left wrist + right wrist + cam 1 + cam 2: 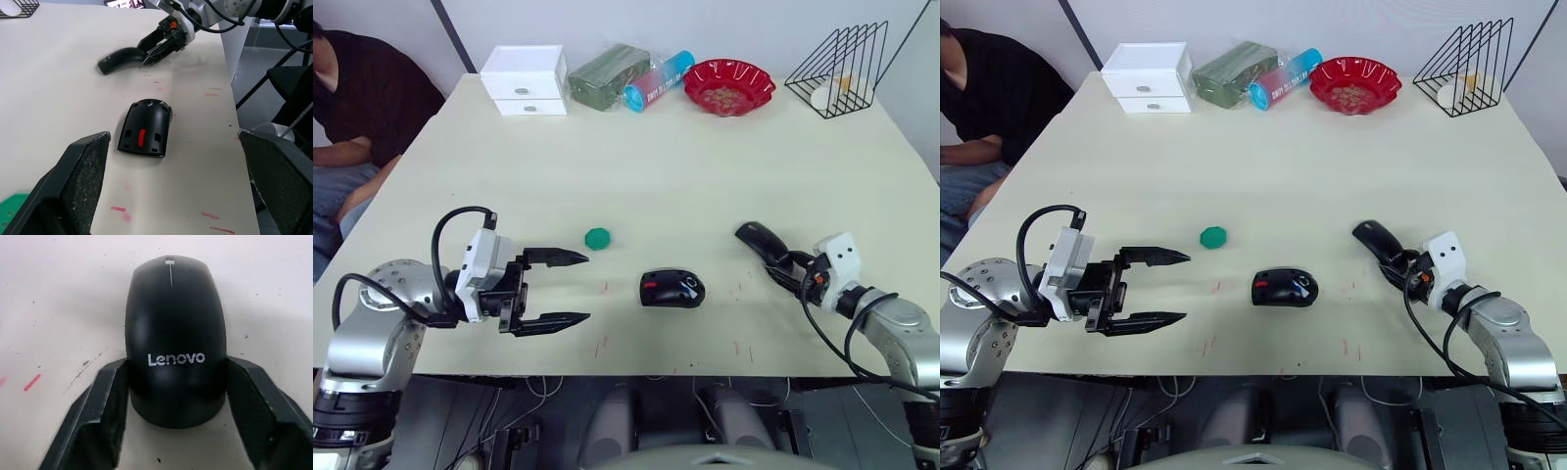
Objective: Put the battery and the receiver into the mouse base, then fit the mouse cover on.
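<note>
Table (705, 166) holds mouse base (672, 289); right gripper (790, 267) pinches mouse cover (760, 240), left gripper (558, 288) spread

"Lenovo" on mouse cover (175, 340)

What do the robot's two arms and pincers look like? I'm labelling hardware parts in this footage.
Both arms are silver-grey metal with rounded joint housings and looping black cables. Each wrist carries a white boxy block. The left pincer has two long black pointed fingers, their inner pads rough-textured. The right pincer is also black, with a small orange-red part near its base.
</note>
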{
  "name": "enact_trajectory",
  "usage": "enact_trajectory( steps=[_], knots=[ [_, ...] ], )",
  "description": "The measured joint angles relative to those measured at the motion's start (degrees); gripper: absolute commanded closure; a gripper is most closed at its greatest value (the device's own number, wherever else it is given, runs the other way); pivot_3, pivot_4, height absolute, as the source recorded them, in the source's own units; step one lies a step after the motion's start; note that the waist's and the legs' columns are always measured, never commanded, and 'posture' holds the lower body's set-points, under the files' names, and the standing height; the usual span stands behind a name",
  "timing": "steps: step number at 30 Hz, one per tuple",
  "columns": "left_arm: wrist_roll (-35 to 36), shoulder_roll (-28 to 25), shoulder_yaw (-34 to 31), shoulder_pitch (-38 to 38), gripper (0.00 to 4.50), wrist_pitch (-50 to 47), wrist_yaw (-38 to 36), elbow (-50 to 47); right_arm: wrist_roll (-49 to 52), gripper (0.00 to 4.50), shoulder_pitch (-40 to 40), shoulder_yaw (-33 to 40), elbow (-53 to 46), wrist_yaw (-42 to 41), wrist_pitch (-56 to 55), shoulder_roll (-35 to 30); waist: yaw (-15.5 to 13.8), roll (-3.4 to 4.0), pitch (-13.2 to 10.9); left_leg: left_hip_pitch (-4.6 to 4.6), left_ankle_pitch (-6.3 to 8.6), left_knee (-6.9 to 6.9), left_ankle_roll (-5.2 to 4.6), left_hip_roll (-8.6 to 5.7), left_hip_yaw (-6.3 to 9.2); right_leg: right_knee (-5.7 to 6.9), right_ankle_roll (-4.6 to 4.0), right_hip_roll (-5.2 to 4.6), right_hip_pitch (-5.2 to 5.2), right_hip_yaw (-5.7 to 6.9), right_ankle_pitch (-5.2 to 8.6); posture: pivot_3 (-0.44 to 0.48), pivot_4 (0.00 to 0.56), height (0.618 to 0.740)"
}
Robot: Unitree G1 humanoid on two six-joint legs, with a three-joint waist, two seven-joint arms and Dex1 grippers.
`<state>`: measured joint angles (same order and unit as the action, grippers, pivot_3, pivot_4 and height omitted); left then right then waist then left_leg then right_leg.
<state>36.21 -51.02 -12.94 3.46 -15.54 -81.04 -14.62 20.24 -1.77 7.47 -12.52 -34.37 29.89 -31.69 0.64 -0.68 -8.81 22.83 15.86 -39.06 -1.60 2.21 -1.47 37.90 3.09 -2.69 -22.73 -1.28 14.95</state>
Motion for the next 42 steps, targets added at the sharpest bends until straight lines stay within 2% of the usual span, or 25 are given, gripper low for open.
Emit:
enact_trajectory(
  steps=[13, 19, 24, 32, 37, 42],
  knots=[
    [-0.11, 0.00, 0.12, 0.00, 0.00, 1.27, -0.57, 0.46, -0.99, 1.88, 0.06, 0.00, -0.05, -0.19, -1.13, 0.22, 0.01, 0.00, -0.01, 0.00, 0.00, 0.00, 0.00, 0.00, -0.01, 0.00, 0.00, 0.00, 0.00, 0.00, 0.00, 0.000, 0.150, 0.740],
    [-0.31, -0.02, 0.16, 0.00, 0.00, 2.05, -1.52, 1.21, 0.83, 1.88, 0.44, 0.01, -3.69, -6.41, -1.30, -4.26, -0.01, 0.03, -0.05, 0.00, 0.00, 0.00, 0.00, 0.00, 0.00, -0.01, 0.00, 0.00, 0.00, 0.00, 0.00, 0.000, 0.150, 0.740],
    [-1.22, -0.05, 0.29, 0.50, 0.00, 2.64, -2.52, 2.97, 3.87, 1.88, 0.07, -0.16, -7.77, -14.30, 0.00, -11.32, -0.03, 0.02, -0.15, 0.00, 0.00, 0.00, 0.00, 0.01, 0.03, -0.02, 0.00, 0.00, 0.00, 0.03, 0.00, 0.000, 0.150, 0.740],
    [-2.22, -0.13, 1.09, 1.22, 0.00, 3.70, -3.86, 4.46, 5.83, 1.88, -9.09, -7.25, -12.96, -20.27, 5.77, -16.86, 0.05, -0.02, -0.31, 0.02, 0.00, 0.00, 0.00, 0.02, 0.02, -0.04, 0.00, 0.00, -0.01, 0.03, 0.00, 0.000, 0.150, 0.740],
    [-2.42, -0.53, 1.39, 1.63, 0.00, 3.98, -4.83, 5.25, 7.48, 1.88, -17.59, -14.23, -15.65, -21.43, 12.33, -16.78, 0.06, -0.05, -0.44, 0.04, 0.00, 0.00, 0.00, 0.04, 0.04, -0.03, -0.01, -0.02, -0.04, 0.05, 0.00, 0.000, 0.150, 0.740],
    [-2.47, -0.74, 1.67, 2.16, 0.00, 4.39, -5.19, 5.67, 7.54, 1.88, -21.65, -19.21, -16.83, -21.36, 16.17, -16.20, -0.03, -0.08, -0.48, 0.10, 0.00, 0.00, 0.00, 0.03, 0.07, -0.05, -0.01, -0.05, -0.05, 0.11, 0.00, 0.000, 0.150, 0.740]
  ],
)
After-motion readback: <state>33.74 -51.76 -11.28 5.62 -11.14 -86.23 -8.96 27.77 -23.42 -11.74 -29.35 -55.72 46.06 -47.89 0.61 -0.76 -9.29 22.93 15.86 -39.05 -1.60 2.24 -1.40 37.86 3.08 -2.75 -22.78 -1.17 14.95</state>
